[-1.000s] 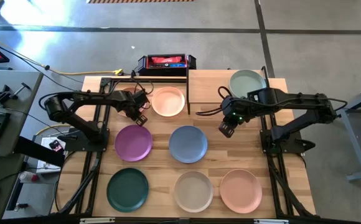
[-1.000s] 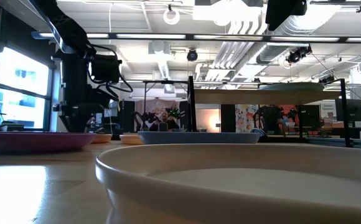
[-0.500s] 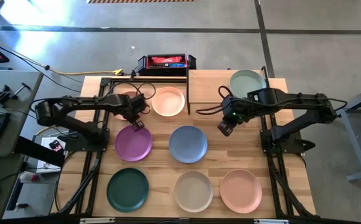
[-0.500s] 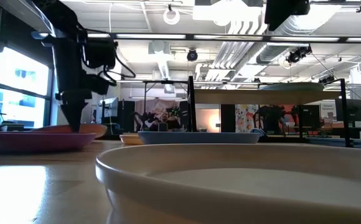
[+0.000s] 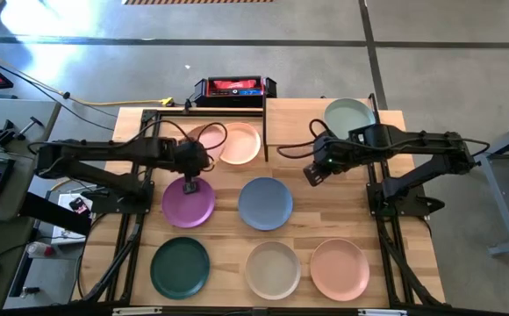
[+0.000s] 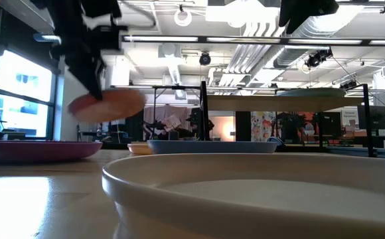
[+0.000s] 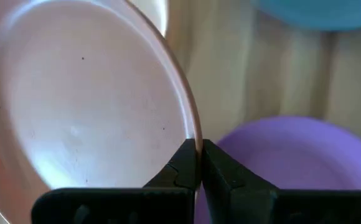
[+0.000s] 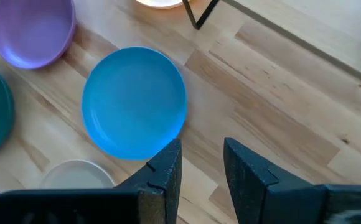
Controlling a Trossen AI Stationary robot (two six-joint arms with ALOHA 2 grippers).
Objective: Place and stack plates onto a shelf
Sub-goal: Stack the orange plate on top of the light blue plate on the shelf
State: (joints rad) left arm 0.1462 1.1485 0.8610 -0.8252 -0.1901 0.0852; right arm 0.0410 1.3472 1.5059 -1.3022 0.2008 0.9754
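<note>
My left gripper (image 5: 192, 175) is shut on a peach plate (image 5: 209, 139), which hangs in the air (image 6: 106, 105) over the far edge of the purple plate (image 5: 188, 201). A light orange plate (image 5: 241, 143) lies flat on the table beside it. The shelf (image 5: 300, 123) stands at the far side with a sage green plate (image 5: 348, 114) resting on its right end. My right gripper (image 5: 311, 173) hovers open in front of the shelf, above the table to the right of the blue plate (image 8: 134, 102), with nothing between its fingers. My left gripper pinches the peach plate's rim (image 7: 193, 134) between its two fingers, one on the inner side and one on the outer side. The fingers come from above, slanting down. The plate is lifted clear of the table, slightly tilted, stretching away from the fingers.
Dark green (image 5: 180, 266), beige (image 5: 272, 268) and pink (image 5: 340, 268) plates lie in a row along the near edge. A red and black box (image 5: 234, 88) sits at the far edge. Bare wood shows between the blue plate and the right arm.
My left gripper has taken hold of the peach plate's rim, then risen and swung toward the table's near side. The plate has come up off the table and now hangs over the purple plate's far edge. My right gripper has rolled a little in place.
</note>
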